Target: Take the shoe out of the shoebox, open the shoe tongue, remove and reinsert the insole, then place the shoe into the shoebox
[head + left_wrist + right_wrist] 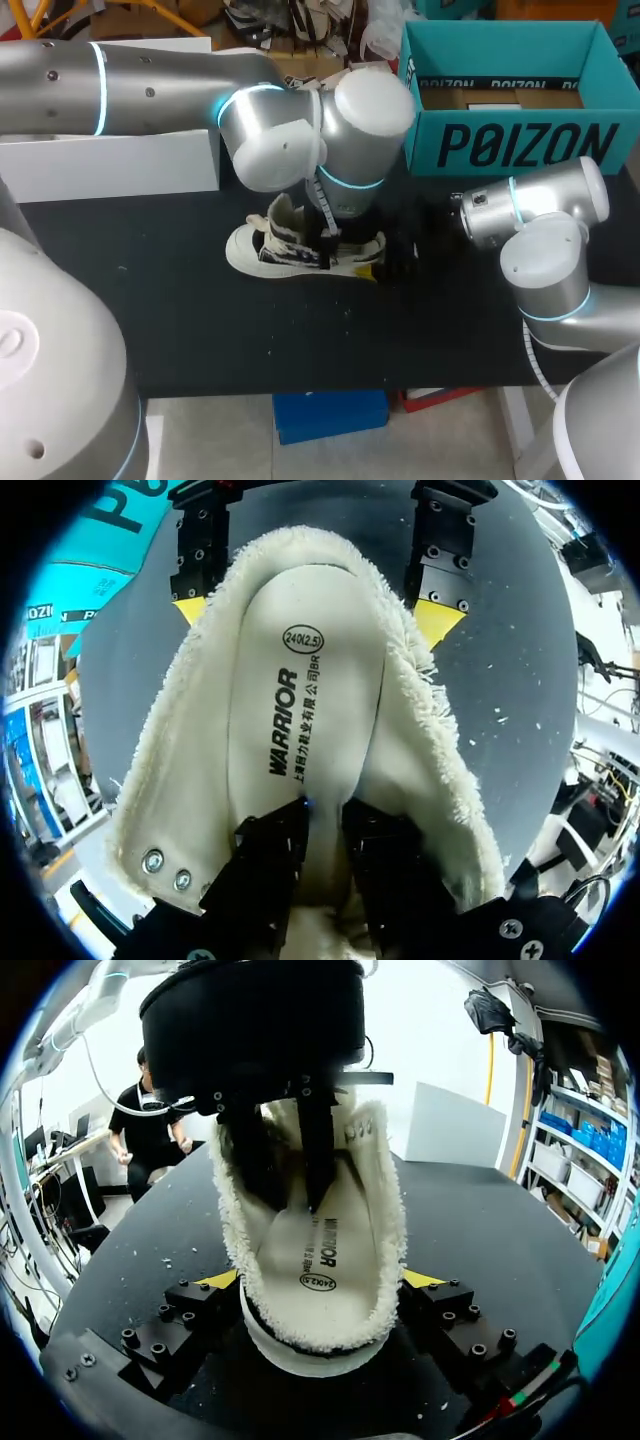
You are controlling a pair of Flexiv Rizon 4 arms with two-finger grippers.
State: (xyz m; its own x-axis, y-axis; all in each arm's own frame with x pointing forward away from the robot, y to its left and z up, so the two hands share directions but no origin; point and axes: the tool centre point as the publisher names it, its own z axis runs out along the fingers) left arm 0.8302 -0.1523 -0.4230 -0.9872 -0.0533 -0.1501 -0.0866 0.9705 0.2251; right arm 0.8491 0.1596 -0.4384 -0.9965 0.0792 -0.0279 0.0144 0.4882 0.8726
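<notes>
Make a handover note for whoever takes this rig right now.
Left gripper: down inside the shoe, on the insole; grip unclear.
Right gripper: shut on the shoe from both sides.
The shoe is on the table, out of the shoebox and opened wide, with the insole lying inside.
To do: insole out and back in if not yet done, then shoe into the shoebox.

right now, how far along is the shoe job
Done: the shoe is out of the shoebox on the table, its mouth wide open. In hand: the right pincer grips its heel end while the left pincer is down inside at the insole, which lies in the shoe. Whether it has been out yet, I cannot tell. Left: at least putting the shoe back in the box.
</notes>
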